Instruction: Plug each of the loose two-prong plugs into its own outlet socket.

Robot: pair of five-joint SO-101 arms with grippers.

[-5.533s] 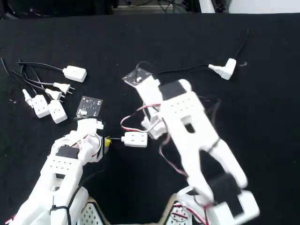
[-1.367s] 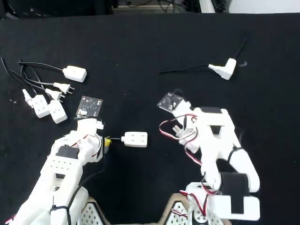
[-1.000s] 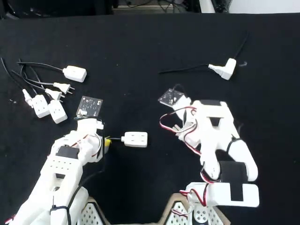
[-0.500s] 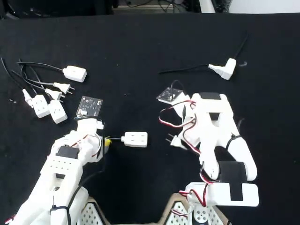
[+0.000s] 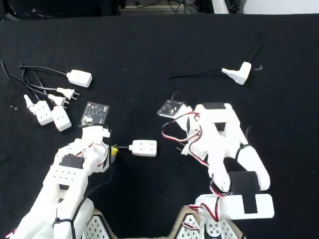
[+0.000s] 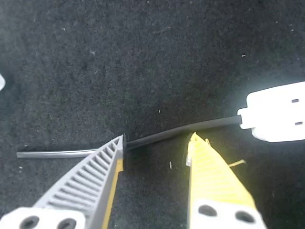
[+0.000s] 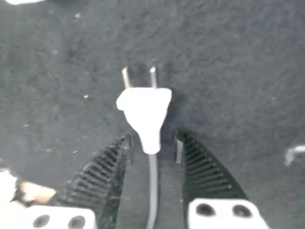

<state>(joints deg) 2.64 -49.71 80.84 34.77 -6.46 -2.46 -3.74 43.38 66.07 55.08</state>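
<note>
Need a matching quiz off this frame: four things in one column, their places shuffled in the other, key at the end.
Things
1. socket
2. angled plug
3. straight plug
4. black cord

Places
A. between the right gripper's open jaws
B. running across the tips of the left gripper's jaws
C. alone at the high view's upper right, far from both grippers
D. at the cord's end, just past the left gripper

Pairs: 1-D, 2-C, 3-A, 4-B
</note>
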